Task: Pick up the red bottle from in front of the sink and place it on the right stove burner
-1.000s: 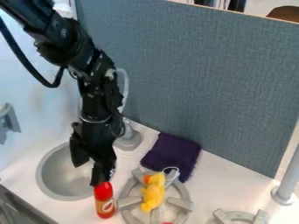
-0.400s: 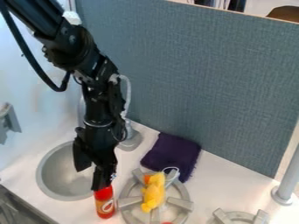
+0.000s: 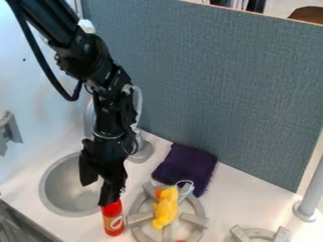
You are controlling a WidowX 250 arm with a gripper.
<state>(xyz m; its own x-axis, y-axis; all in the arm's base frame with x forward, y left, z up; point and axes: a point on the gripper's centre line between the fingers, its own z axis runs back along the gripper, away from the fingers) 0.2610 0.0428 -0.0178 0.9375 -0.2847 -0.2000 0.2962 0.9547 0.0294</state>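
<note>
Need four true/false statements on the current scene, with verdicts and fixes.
1. The red plastic bottle is between the round grey sink and the round grey burner. True.
2. The black two-finger gripper is over the burner. False: it is at the bottle's red top.
3. The small yellow toy lies on the burner. True.
4. The dark purple cloth lies in the sink. False: it lies on the white counter.

white desk (image 3: 243, 196) | red bottle (image 3: 114, 223), upright, between sink (image 3: 48, 189) and gray burner (image 3: 140, 218) | purple cloth (image 3: 185, 165) behind that burner | second burner (image 3: 240, 232) | gray post (image 3: 305, 211)
</note>
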